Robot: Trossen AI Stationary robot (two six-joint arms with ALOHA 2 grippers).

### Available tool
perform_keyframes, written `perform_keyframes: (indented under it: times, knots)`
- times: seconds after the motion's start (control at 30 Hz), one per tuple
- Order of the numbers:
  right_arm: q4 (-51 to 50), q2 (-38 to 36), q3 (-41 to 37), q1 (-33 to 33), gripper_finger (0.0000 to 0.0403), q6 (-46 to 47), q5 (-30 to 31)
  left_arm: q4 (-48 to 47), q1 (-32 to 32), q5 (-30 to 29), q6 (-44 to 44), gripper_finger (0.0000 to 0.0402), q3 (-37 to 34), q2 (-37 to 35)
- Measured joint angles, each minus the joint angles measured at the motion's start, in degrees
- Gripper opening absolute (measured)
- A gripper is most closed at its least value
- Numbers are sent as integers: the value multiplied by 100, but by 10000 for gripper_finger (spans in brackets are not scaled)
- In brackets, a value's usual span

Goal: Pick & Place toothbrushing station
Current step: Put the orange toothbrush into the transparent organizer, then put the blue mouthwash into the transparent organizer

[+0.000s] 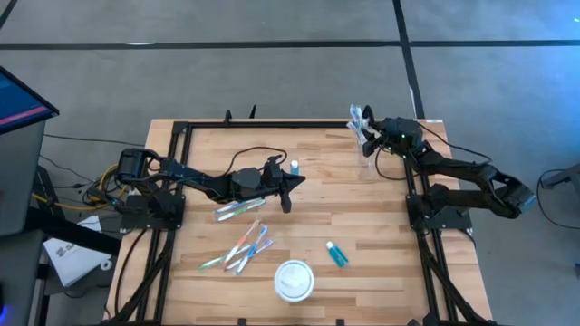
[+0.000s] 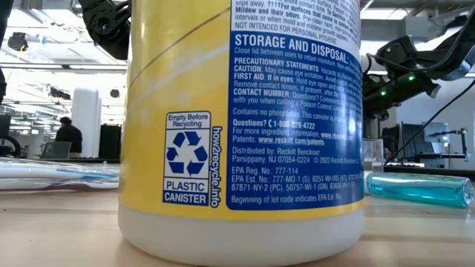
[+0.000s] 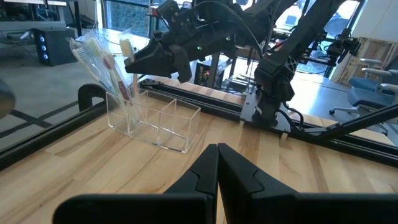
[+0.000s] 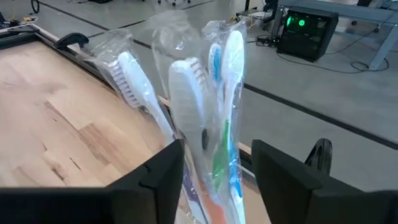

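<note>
A clear compartmented holder (image 3: 155,121) stands at the table's far right (image 1: 364,161). Several plastic-wrapped toothbrushes (image 4: 211,106) stand in it, heads up. My right gripper (image 4: 217,149) is open, one finger on each side of these brushes, above the holder (image 1: 365,136). My left gripper (image 3: 217,168) is shut and empty over the table's middle (image 1: 288,195). More wrapped toothbrushes lie flat on the table (image 1: 240,210) and nearer the front (image 1: 243,249). A blue tube (image 1: 336,254) lies near the front, also showing in the low view (image 2: 419,185). A small tube (image 1: 294,167) stands beside my left gripper. My right gripper stands open around the wrapped toothbrushes' upper parts (image 4: 186,130), coming level from the table's right side, fingers across the upright brushes. I cannot tell whether a finger touches the wrap. The brushes stand in the holder.
A yellow-labelled plastic canister (image 2: 245,126) with a white lid (image 1: 294,279) stands at the front and blocks most of the low view. A black frame rail (image 1: 272,124) runs round the table. Bare wood lies between the holder and the blue tube (image 1: 381,217).
</note>
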Motion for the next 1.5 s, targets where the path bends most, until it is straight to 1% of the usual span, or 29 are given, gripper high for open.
perform_keyframes:
  times: [0.13, 0.3, 0.67, 0.77, 0.97, 1.1, 1.5]
  knots:
    - [4, -149, 0, 1, 193, -4, 4, -19, 1, -1, -2, 0, 0, 0]
    - [-74, -526, 0, 55, 189, -4, -3, -31, 2, -1, 0, 0, 0, 0]
    - [-668, -1504, 0, 525, 189, -4, -23, -180, 0, 0, -2, 0, 0, 0]
    - [-909, -1755, 0, 738, 188, -4, -146, -306, 0, 0, -2, 0, 0, 0]
    - [-1744, -2145, 0, 1257, 176, 299, -594, -314, 1, 0, -2, 0, 0, 0]
    - [-2317, -2257, 2, 1727, 168, 618, -908, -312, 1, 0, -2, 0, -1, 0]
    - [-2853, -2255, 2, 3543, 136, 1562, -920, -312, 7, 0, -2, 0, -2, 0]
